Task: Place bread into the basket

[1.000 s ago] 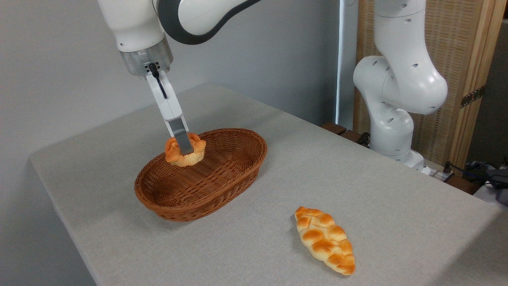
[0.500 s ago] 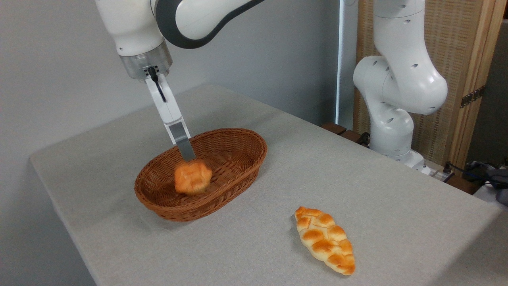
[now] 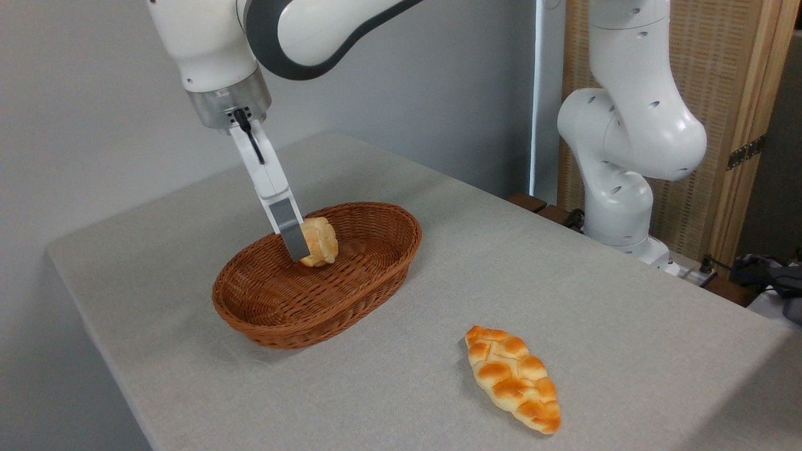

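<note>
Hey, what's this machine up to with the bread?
The white robot arm's gripper hangs over an oval brown wicker basket. A small round golden bun sits inside the basket, right beside the grey finger; whether it is gripped cannot be told. A long braided loaf lies on the grey table, untouched.

The basket (image 3: 326,282) sits on the table (image 3: 595,300), left of centre. The bread (image 3: 319,241) lies inside it (toward the far side), partly behind my gripper (image 3: 297,250). The braided loaf (image 3: 512,378) lies nearer, to the right, well apart.
</note>
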Tool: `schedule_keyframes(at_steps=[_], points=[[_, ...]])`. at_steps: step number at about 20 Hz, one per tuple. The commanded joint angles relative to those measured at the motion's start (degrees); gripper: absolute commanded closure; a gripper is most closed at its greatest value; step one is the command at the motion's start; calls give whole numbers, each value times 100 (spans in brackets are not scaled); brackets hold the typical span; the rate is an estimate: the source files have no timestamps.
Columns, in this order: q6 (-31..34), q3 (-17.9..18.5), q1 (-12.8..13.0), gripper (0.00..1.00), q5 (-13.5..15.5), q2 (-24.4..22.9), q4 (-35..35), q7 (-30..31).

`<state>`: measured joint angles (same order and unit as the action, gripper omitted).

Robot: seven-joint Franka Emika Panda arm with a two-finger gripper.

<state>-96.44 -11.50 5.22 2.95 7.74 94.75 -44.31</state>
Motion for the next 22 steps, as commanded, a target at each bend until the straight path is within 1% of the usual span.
schedule_keyframes(at_steps=[1,4,5,7,9,13,15,18,22], points=[[169,305,-30,0,12,-272,-89,72],[169,534,-30,0,4,-317,-98,72],[169,691,-30,0,3,-369,-98,63],[161,868,-30,0,12,-519,-98,72],[169,1000,-30,0,3,-519,-98,81],[161,1378,-30,0,-14,-616,-98,-7],[161,1405,-30,0,-14,-616,-98,45],[143,1641,-30,0,-5,-659,-98,45],[143,1739,-30,0,-14,-677,-98,1]])
